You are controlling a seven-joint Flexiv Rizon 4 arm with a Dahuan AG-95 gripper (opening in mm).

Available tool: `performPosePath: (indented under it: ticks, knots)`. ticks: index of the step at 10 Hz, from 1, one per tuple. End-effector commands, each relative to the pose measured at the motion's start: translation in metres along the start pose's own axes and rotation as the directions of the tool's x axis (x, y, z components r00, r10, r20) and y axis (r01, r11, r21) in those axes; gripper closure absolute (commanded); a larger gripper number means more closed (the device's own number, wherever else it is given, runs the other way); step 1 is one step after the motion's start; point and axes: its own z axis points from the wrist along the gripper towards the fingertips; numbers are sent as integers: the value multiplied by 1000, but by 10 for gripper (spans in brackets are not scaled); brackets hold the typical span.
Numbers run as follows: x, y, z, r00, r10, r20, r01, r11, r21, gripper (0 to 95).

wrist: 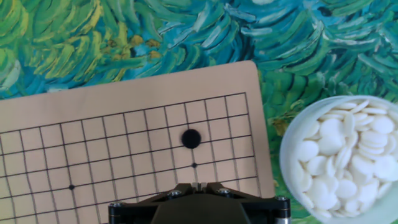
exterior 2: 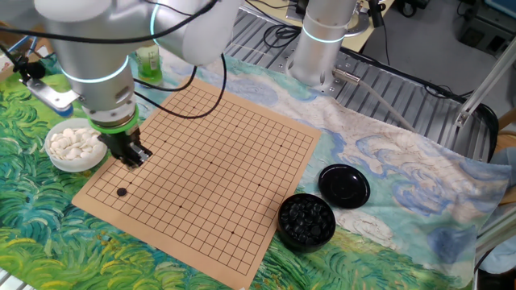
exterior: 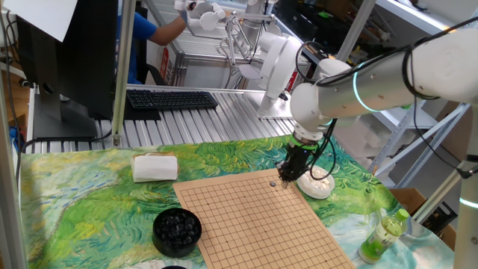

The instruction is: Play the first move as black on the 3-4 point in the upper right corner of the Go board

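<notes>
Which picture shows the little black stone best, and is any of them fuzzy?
The hand view shows the black stone large and sharp on the board. In the other fixed view it is small but clear. In one fixed view it is a tiny speck beside the gripper; the background there is softer.

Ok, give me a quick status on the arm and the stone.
Gripper above board, holding nothing visible. Black stone down near corner. Nothing in the way.

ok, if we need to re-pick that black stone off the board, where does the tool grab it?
Pinch the black stone across its rim, coming straight down from above. It lies flat on the Go board, low and lens-shaped, so only the thin edge offers purchase. No neighbouring stones crowd it; the tool hovers nearby.
</notes>
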Motion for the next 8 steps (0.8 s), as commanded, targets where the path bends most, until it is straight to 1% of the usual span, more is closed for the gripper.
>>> performPosePath:
  ticks: [1, 3, 4, 5, 7, 8]
  knots:
    - [8, -4, -5, 1000, -5, 5, 5, 1000, 9, 950]
    - [13, -9, -10, 1000, -5, -2, 5, 1000, 14, 950]
    - [17, -14, -13, 1000, 0, -3, 0, 1000, 31, 950]
    - [20, -17, -15, 1000, 18, -13, -17, 999, 37, 950]
    - [27, -24, -19, 995, 84, -58, -81, 996, 40, 950]
    - [26, -24, -18, 992, 108, -65, -105, 994, 43, 950]
